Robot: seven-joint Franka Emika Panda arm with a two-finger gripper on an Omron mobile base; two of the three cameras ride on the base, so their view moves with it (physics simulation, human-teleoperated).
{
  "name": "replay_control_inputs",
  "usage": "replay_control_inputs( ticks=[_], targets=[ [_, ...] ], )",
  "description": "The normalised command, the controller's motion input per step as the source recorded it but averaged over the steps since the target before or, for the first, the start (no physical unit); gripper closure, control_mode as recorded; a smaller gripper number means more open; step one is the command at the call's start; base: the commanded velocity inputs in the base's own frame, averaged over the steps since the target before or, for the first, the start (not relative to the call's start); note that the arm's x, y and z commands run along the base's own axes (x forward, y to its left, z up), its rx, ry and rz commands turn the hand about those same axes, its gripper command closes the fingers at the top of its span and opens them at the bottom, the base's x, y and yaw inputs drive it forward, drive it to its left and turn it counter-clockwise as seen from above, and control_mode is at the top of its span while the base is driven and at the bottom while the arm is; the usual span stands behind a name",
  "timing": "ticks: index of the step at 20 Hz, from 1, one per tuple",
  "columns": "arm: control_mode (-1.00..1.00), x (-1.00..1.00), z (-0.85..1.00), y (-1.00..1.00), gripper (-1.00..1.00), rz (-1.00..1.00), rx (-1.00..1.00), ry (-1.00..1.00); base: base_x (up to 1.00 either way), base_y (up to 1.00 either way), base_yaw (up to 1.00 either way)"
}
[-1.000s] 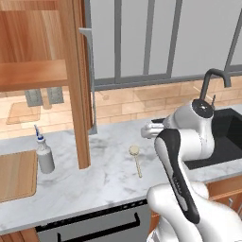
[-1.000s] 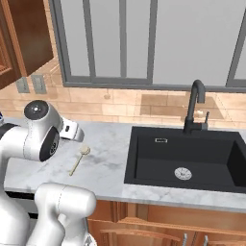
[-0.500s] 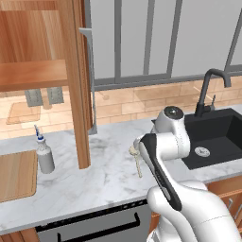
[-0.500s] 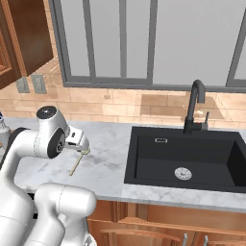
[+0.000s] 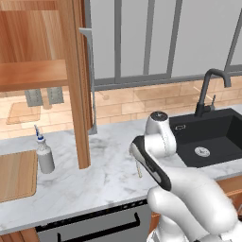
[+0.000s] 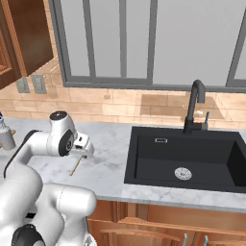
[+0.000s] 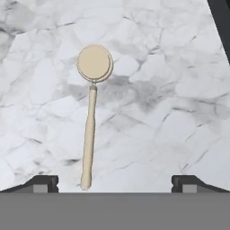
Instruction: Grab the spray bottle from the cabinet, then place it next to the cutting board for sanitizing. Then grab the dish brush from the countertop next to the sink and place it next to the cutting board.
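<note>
The dish brush (image 7: 90, 130) lies flat on the white marble countertop (image 5: 101, 177), round cream head away from the hand, thin handle toward it. My gripper (image 7: 115, 183) hangs open just above the handle's near end, touching nothing; the handle lies nearer the left fingertip (image 7: 43, 183). In the right base view the gripper (image 6: 84, 152) points down over the brush (image 6: 75, 166). The grey spray bottle (image 5: 45, 158) stands upright on the countertop beside the cutting board (image 5: 16, 176), with the open wooden cabinet (image 5: 33, 73) above it. The black sink (image 6: 185, 156) lies to the right of the brush.
The open cabinet door (image 5: 81, 85) juts out edge-on between the bottle and the brush, its grey bar handle on the brush side. A dark gooseneck faucet (image 6: 194, 106) rises behind the sink. Tiled wall and window frames run along the back.
The arm has folded lower and the hand has come down over the dish brush. The jaws stayed open. Brush, bottle and board have not moved.
</note>
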Motion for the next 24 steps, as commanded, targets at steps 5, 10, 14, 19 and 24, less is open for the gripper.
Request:
replay_control_inputs(
  ticks=[5,10,14,19,24],
  targets=[
    [-1.00,0.12,-0.17,0.00,-1.00,0.00,0.00,0.15,0.00,0.00,0.00],
    [-1.00,0.13,-0.17,0.12,-1.00,-0.01,0.00,0.20,0.00,0.00,0.00],
    [-1.00,0.24,-0.25,0.23,-1.00,-0.03,0.00,0.19,0.00,0.00,0.00],
    [-1.00,0.16,-0.32,0.26,-1.00,-0.04,-0.01,0.09,0.00,0.00,0.00],
    [-1.00,0.17,-0.29,0.17,-1.00,-0.04,0.00,0.04,0.00,0.00,0.00]
  ],
)
